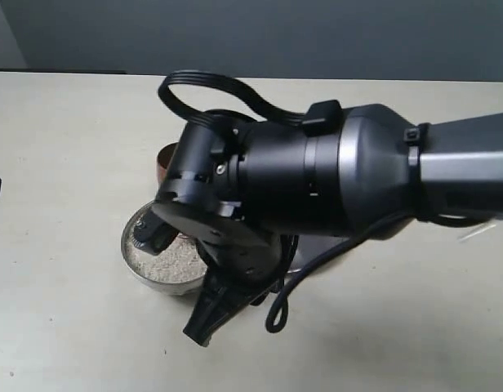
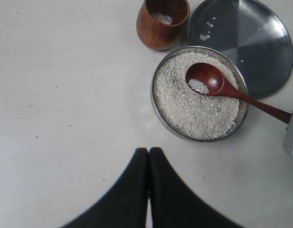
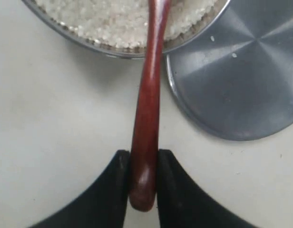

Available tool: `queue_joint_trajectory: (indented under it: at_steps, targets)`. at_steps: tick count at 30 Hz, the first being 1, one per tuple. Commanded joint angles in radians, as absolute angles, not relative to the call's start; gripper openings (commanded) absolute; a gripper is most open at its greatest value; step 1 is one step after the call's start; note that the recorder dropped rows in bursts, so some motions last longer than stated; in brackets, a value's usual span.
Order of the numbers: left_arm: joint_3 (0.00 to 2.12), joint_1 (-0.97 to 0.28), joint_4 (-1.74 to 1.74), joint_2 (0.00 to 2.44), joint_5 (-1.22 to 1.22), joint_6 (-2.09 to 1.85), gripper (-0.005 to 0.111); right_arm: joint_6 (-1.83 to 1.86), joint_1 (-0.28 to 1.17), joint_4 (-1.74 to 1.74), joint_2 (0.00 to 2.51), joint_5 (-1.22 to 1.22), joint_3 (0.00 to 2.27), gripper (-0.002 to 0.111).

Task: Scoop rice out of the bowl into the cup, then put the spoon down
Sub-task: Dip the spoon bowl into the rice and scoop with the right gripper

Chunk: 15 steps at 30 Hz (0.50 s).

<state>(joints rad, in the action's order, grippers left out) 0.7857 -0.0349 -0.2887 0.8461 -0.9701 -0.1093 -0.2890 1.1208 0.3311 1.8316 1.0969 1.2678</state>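
The silver bowl holds a bed of rice. The dark wooden spoon lies with its head over the rice, a few grains in it, and its handle running out across the rim. My right gripper is shut on the end of the spoon handle, well above the table beside the bowl. The wooden cup stands upright next to the bowl with a little rice at its bottom. My left gripper is shut and empty, off to one side of the bowl. In the exterior view the right arm hides most of the bowl and cup.
A flat silver plate lies against the bowl and beside the cup, with a few stray grains on it; its edge is close to the spoon handle. The large black right arm reaches in from the right over the pale table.
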Motion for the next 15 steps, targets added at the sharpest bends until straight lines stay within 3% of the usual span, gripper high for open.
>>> queue_joint_trajectory:
  at_steps: [1,15]
  targets:
    - [0.783,-0.032,-0.291,0.845,-0.965,-0.111,0.0,-0.284,1.116,0.356,1.809,1.084,1.271,-0.001]
    - [0.783,-0.032,-0.291,0.845,-0.965,-0.111,0.0,-0.231,1.118,0.532,1.821,1.21,1.271,-0.001]
